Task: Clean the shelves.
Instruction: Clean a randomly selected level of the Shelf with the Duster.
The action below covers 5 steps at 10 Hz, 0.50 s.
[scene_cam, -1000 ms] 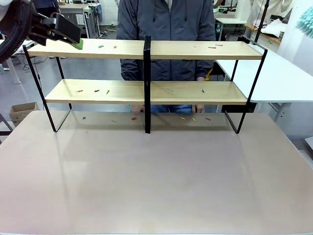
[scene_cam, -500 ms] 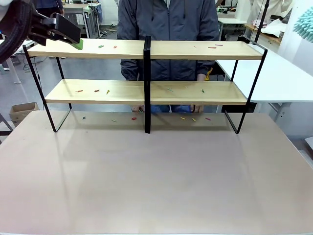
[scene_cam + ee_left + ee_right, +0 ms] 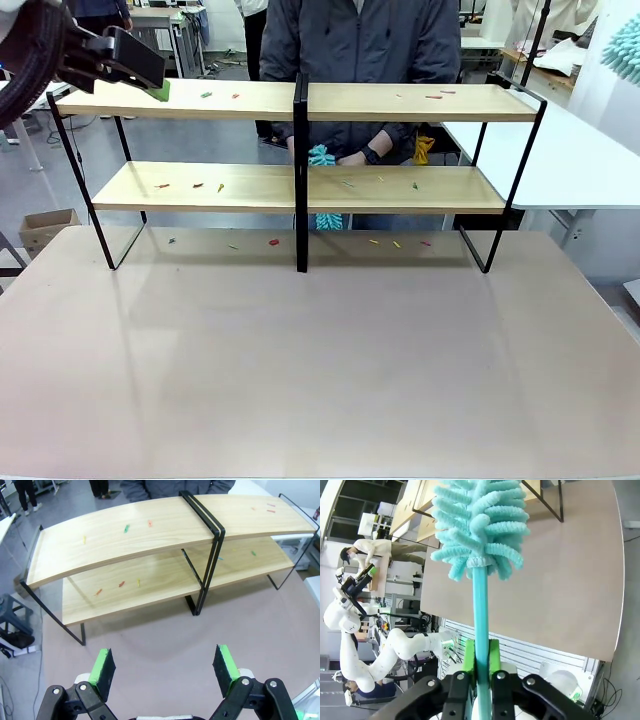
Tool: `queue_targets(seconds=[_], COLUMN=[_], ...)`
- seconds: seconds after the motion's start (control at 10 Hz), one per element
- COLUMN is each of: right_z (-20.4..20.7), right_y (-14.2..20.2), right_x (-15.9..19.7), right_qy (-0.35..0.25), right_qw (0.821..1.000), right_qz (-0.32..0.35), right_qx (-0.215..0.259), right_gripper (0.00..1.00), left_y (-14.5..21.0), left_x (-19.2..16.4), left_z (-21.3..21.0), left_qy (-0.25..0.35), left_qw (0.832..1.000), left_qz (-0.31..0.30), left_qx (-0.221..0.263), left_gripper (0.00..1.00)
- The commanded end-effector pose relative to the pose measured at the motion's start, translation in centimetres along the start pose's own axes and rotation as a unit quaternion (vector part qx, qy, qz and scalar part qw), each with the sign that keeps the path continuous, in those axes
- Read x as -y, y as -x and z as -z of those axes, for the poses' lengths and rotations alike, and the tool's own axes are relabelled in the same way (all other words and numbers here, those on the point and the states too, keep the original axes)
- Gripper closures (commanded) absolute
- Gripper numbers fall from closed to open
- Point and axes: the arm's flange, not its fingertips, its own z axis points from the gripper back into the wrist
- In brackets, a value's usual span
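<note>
The shelves [image 3: 400,102] stand on the far half of the bench [image 3: 320,380]: two wood boards in a thin black frame w/ a black post in the middle. Little coloured scraps [image 3: 206,95] lie scattered on both boards, and more on the bench under the lower one.

L pincer [image 3: 164,665] is up high by the left end of the top board, jaws spread wide, nothing btwn the green pads [image 3: 102,666]. Its wrist cam looks down over the whole rack. Can't tell if it touches the board.

R pincer [image 3: 481,667] is clenched on the handle of a teal duster [image 3: 477,525]. The pads press the stick from either side, and the fluffy head sticks out well past the fingers, over the bench surface.

Across the bench a person in a dark grey jacket stands right behind the shelves, near the centre post. Their hand [image 3: 352,158] is at the level btwn the two boards, w/ a second teal duster [image 3: 320,155] at it. The fluff shows just right of the post, above the lower board and again below it. Can't tell whether it touches the wood.

A white table [image 3: 580,160] sits off to the right, beyond the shelves.
</note>
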Motion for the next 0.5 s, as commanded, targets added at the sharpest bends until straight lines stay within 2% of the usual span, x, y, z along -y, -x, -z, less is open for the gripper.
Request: queue_targets(seconds=[0.0,0.4], right_z=[-0.33,-0.33], right_y=[-0.04,-0.04], right_x=[-0.5,-0.5], right_qy=[0.0,0.0], right_qw=[1.0,1.0], right_qz=[0.007,0.007], right_qx=[0.001,0.001], right_gripper=[1.0,1.0], left_y=[-0.04,-0.04], left_x=[-0.12,-0.12], left_z=[0.02,0.02], left_qy=[0.001,0.001], left_qw=[1.0,1.0], left_qz=[-0.004,-0.004], left_qx=[0.0,0.0], left_gripper=[0.0,0.0])
